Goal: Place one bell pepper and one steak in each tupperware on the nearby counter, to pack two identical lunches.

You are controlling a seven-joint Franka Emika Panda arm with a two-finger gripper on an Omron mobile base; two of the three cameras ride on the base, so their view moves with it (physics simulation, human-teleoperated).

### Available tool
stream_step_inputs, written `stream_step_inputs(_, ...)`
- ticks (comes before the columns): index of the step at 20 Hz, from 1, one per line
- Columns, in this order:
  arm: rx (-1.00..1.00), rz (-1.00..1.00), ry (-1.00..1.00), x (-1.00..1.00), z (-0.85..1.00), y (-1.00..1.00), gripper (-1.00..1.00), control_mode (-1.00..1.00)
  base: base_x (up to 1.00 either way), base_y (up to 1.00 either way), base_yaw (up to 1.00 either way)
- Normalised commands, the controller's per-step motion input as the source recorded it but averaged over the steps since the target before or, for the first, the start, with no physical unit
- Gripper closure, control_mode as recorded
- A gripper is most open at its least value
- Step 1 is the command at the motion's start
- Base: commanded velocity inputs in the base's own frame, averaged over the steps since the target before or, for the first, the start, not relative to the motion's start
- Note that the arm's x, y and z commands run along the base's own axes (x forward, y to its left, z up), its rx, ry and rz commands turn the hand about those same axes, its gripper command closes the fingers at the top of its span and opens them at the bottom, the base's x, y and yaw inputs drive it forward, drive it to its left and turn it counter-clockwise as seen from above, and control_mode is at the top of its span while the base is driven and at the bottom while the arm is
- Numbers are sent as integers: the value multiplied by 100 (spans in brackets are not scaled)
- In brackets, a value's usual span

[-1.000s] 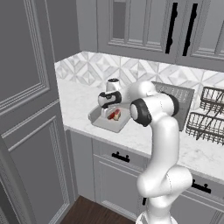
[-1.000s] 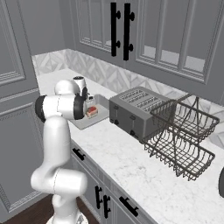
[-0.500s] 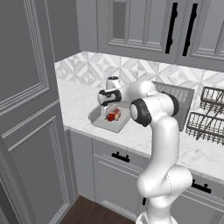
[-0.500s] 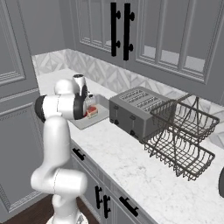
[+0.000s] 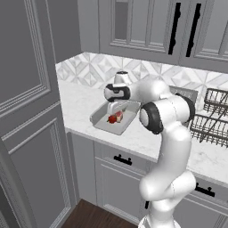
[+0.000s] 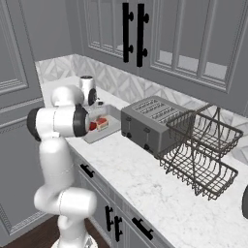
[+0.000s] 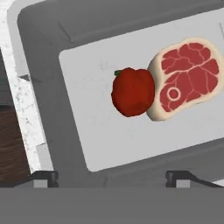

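Note:
A grey tupperware (image 7: 43,52) sits on the white marble counter (image 5: 84,100). Inside it lie a red bell pepper (image 7: 132,92) and a raw steak (image 7: 186,78), touching side by side. My gripper (image 7: 111,177) hangs just above the container, open, with nothing between its fingers. In the left base view the gripper (image 5: 116,108) points down over the tupperware (image 5: 100,119), with the bell pepper (image 5: 112,119) and steak (image 5: 119,116) below it. From the right, my arm partly hides the tupperware (image 6: 109,127), bell pepper (image 6: 93,126) and steak (image 6: 101,123).
A grey toaster (image 6: 147,123) stands on the counter right beside the tupperware. Past it is a dark wire rack (image 6: 203,150). Upper cabinets (image 5: 147,26) hang over the counter, and a tall grey panelled unit (image 5: 26,111) closes off its left end.
The fingers have spread open above the tupperware. The arm has lifted the gripper up and away from the pepper and steak, and they lie still in the container.

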Motion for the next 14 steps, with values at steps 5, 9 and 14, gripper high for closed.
stream_step_inputs(5, 9, -15, 0, -100, 25, -25, -100, -100, 0, 0, 0)
stream_step_inputs(9, 7, -16, -1, -100, 22, -16, -100, -100, 0, 0, 0)
stream_step_inputs(14, 2, -15, 0, -100, 40, -8, -100, -100, 0, 0, 0)
